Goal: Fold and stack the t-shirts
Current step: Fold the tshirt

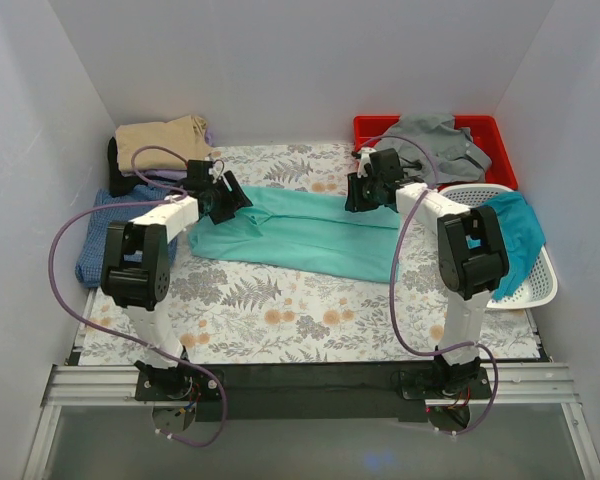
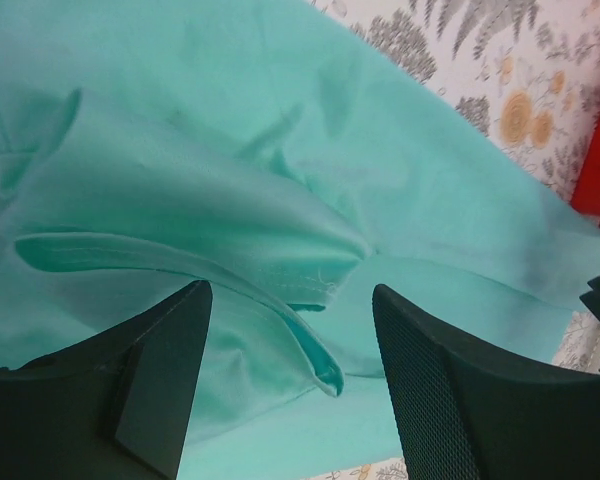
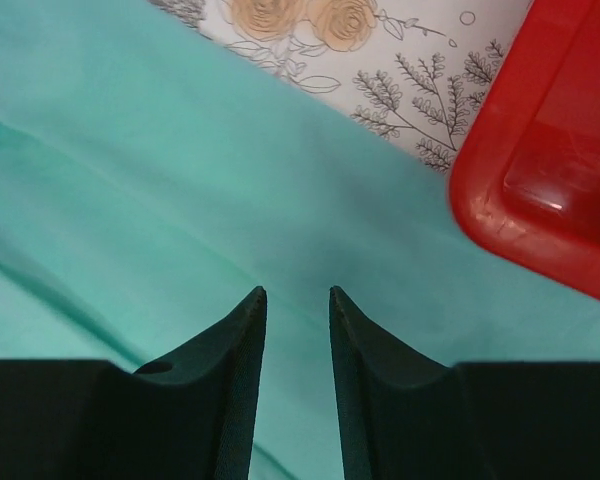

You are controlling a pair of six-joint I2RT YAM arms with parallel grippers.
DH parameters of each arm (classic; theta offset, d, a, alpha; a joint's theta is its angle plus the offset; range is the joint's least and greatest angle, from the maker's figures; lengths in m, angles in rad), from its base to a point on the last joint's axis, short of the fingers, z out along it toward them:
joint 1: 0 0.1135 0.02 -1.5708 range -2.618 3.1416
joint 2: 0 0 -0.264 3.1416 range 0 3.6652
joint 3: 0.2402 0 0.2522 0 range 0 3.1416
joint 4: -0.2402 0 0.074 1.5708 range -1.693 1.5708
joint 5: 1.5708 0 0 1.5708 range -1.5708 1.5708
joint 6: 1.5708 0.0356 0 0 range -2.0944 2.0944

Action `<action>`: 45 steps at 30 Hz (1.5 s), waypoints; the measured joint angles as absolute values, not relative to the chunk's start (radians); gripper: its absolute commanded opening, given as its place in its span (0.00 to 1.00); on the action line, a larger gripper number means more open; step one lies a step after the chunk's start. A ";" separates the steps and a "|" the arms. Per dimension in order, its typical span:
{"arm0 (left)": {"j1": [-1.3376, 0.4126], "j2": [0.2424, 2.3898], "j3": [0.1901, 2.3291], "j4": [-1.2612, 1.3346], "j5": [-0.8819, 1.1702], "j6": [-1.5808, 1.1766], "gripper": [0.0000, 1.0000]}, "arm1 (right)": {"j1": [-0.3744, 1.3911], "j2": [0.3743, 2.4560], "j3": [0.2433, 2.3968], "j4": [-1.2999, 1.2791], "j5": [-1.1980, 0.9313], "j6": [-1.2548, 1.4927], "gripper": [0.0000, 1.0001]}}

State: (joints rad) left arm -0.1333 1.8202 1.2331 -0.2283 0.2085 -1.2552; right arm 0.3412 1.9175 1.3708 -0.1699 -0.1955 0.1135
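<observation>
The mint green t-shirt (image 1: pixel 310 232) lies as a long folded band across the middle of the floral table. My left gripper (image 1: pixel 223 197) is over its left end. In the left wrist view it (image 2: pixel 290 300) is open wide, with a loose hemmed fold of the mint shirt (image 2: pixel 280 200) lying between the fingers (image 2: pixel 165 365), not clamped. My right gripper (image 1: pixel 370 190) is over the shirt's far right edge. In the right wrist view it (image 3: pixel 296 292) is open by a narrow gap just above flat mint cloth (image 3: pixel 180 170). A tan shirt (image 1: pixel 160 140), a blue shirt (image 1: pixel 102 238), a grey shirt (image 1: pixel 435 140) and a teal shirt (image 1: pixel 518 235) lie around it.
The tan shirt tops a pile at the back left, the blue one lies at the left edge. The grey shirt fills the red bin (image 1: pixel 365 127), close to my right gripper (image 3: pixel 550 180). The teal shirt hangs over the white basket (image 1: pixel 540 290). White walls enclose the table.
</observation>
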 measured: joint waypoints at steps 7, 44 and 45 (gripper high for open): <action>-0.157 1.907 1.216 -0.189 0.216 -1.319 0.64 | 0.340 2.019 1.392 -0.203 -0.128 0.105 0.38; -0.227 2.582 2.258 -0.581 0.606 -1.045 0.64 | 0.964 1.629 0.865 -0.226 -0.231 0.338 0.36; -0.247 2.593 2.272 -0.585 0.624 -1.036 0.64 | 0.993 1.645 0.886 -0.240 -0.232 0.344 0.36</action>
State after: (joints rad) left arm -0.2466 2.5927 2.2723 -0.5850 0.6235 -1.0363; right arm 0.9928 1.6451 0.8864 -0.2398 -0.2321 0.3439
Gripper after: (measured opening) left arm 0.636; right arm 0.359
